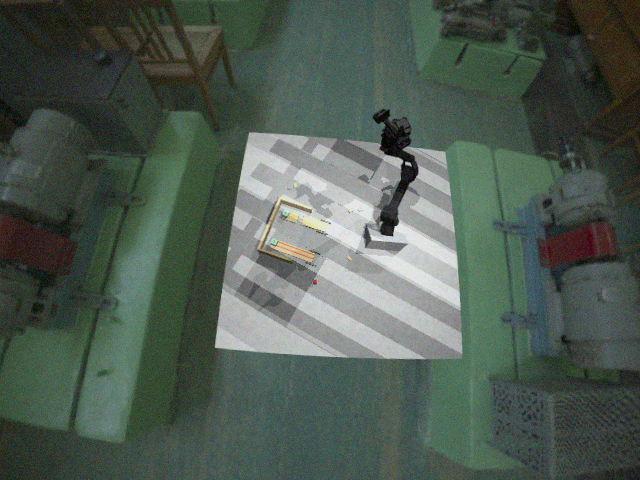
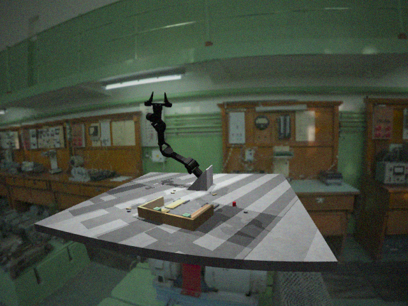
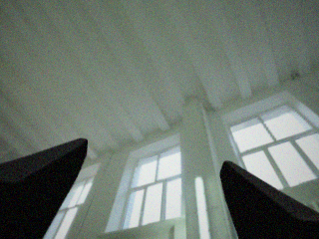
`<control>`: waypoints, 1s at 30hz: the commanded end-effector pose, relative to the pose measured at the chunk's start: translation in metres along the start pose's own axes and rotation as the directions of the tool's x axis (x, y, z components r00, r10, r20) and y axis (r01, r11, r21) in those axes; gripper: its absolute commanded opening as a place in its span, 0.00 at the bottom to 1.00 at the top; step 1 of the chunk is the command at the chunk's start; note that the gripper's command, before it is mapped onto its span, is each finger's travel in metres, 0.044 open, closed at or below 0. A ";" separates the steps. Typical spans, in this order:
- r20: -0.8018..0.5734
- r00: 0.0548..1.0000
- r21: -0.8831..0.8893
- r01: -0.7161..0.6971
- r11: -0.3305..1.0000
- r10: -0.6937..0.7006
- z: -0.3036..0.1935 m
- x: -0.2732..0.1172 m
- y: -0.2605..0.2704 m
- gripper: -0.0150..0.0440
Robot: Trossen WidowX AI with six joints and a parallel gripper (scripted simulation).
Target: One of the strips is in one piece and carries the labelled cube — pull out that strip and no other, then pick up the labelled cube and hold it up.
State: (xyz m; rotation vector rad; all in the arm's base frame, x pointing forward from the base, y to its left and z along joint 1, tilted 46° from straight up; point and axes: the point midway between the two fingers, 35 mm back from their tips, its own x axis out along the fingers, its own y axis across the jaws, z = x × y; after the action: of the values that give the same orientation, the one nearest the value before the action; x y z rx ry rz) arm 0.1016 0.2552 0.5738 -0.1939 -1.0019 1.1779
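My gripper [image 2: 159,93] [image 3: 157,157] is open and empty, raised high above the table with its fingers pointing up, far from the strips. A yellow strip [image 1: 314,223] [image 2: 176,203] shows a gap near a shorter yellow piece [image 1: 293,217]. An orange strip with red lines [image 1: 294,250] looks unbroken in the top view. A green cube [image 1: 285,212] [image 2: 157,208] is at the yellow strip's walled end. Another green cube [image 1: 273,241] [image 2: 186,215] is at the orange strip's walled end. Labels on the cubes are too small to read.
A low wooden wall [image 1: 269,225] [image 2: 171,220] encloses the strips on three sides. A grey wedge block [image 1: 385,241] [image 2: 206,179] stands by the arm's base. A small red object [image 1: 314,282] [image 2: 234,203] and small yellow bits [image 1: 295,184] [image 2: 214,194] lie on the table.
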 end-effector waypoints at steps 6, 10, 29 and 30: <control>-0.334 0.940 0.100 0.113 0.989 -0.074 -0.115 -0.011 0.016 0.93; -0.528 0.840 0.119 0.220 0.968 -0.126 -0.182 -0.030 0.027 0.93; -0.951 -0.061 -0.302 0.390 0.870 -0.303 -0.380 -0.242 0.102 0.93; -0.941 -0.117 -0.338 0.370 0.865 -0.317 -0.383 -0.257 0.106 0.93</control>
State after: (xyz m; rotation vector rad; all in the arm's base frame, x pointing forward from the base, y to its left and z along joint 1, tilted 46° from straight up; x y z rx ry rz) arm 0.3051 0.2548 0.1966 -0.5137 0.2633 0.3905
